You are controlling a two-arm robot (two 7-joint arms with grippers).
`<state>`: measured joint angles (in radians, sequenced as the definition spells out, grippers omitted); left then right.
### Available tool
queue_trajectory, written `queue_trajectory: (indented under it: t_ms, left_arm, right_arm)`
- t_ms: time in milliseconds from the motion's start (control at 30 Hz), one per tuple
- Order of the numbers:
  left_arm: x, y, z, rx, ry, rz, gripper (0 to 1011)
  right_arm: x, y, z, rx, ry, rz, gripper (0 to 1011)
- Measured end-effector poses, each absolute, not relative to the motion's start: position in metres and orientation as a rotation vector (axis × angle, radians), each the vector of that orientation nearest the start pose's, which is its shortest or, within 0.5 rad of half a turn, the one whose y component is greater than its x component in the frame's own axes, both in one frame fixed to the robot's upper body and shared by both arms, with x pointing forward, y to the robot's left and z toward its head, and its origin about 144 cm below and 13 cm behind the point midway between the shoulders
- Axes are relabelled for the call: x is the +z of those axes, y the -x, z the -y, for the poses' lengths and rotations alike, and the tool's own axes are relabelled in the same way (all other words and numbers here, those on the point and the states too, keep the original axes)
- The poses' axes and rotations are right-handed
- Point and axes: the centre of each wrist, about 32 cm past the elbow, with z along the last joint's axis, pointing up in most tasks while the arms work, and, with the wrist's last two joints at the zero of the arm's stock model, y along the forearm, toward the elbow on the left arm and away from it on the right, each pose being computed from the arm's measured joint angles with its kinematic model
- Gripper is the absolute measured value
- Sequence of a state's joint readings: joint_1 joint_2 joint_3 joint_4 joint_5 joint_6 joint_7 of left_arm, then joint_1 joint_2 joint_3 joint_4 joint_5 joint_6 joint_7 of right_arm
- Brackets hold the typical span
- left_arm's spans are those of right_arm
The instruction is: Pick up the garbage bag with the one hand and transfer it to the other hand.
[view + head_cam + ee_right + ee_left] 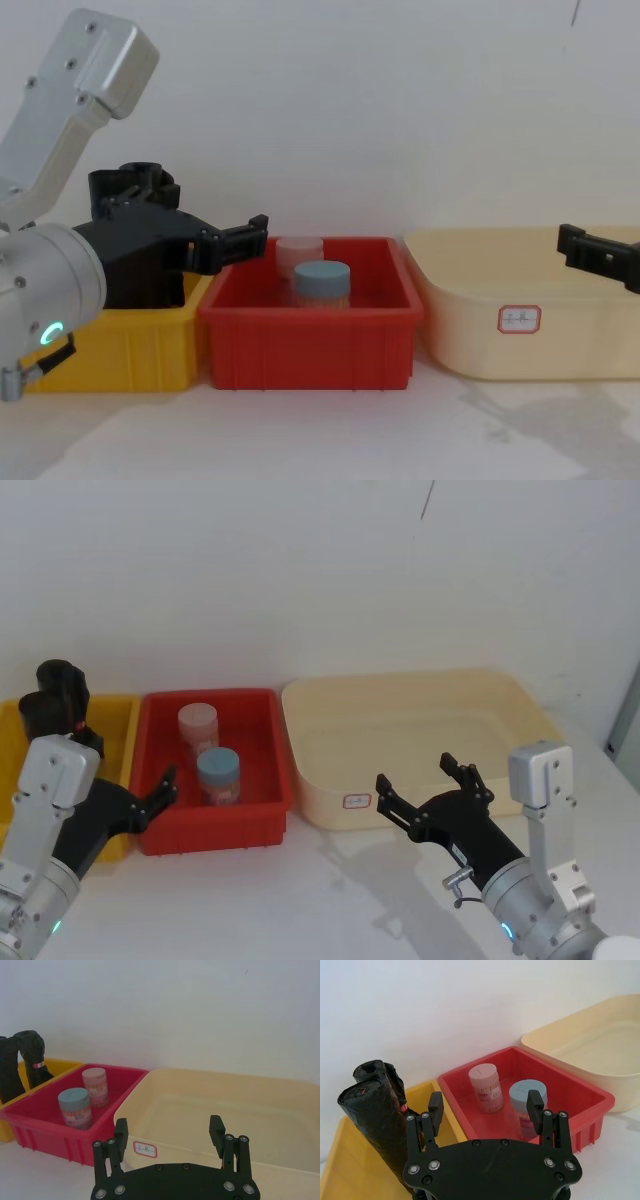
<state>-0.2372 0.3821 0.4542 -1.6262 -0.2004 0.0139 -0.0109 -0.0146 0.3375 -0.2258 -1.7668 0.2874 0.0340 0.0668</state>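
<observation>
My left gripper [485, 1101], on the arm with the green ring, hangs over the near edge of the yellow bin [121, 718], where that bin meets the red bin [268, 780]. Its jaws are spread wide and hold nothing. In the chest view one of its fingers reaches out level over the red bin's left rim. The bag [376, 1112], a matte black roll, stands on end in the yellow bin at the far left of the table [300, 900]. Its top rises well above the bin's walls, and a small red and white tag [402, 1108] sits on its side. From my left wrist the bag shows just beside one finger, outside the gap between my jaws. I cannot tell whether that finger touches it. The top of the roll shows as two black lumps side by side, and I cannot tell whether they are one bundle or two. In the red bin stand two upright jars: a pink jar [198, 724] toward the back and a blue-lidded jar [217, 774] just in front of it. My right gripper [416, 774], on the arm with the blue ring, hovers above the table in front of the cream bin [420, 683], near the label [356, 801] on the bin's front wall. Its jaws are also wide apart and hold nothing. It is well apart from the bag.
</observation>
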Motion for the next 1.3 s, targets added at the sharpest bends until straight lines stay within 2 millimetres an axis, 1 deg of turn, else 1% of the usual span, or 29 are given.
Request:
queue_trajectory:
  t_ms: [1300]
  left_arm:
    - [1.2044, -0.492, -0.1984, 1.124, -0.061, 0.268, 1000]
  right_arm:
    - [1.1887, -0.4433, 0.2371, -1.229, -0.026, 0.075, 1000]
